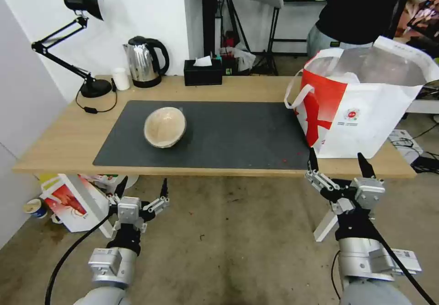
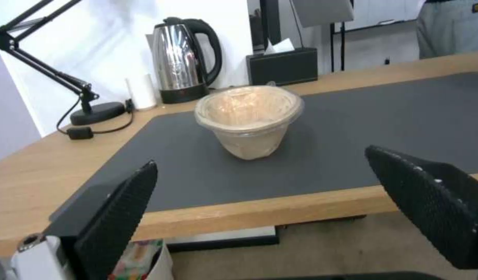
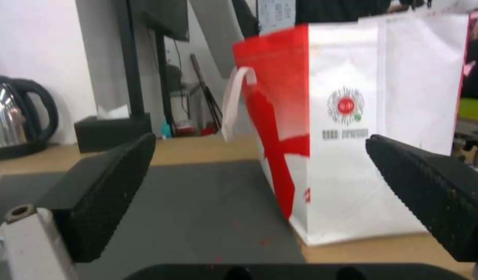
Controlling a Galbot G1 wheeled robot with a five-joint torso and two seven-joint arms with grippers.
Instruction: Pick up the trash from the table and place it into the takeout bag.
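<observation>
Beige bowl on mat; takeout bag upright.

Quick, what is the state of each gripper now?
Left gripper: open, holding nothing.
Right gripper: open, holding nothing.

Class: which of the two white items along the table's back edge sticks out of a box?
The tissue, poking from the black box; the white cup stands by itself.

Head camera overlooks the table; both low wrist cameras face it, sharing the mat.
</observation>
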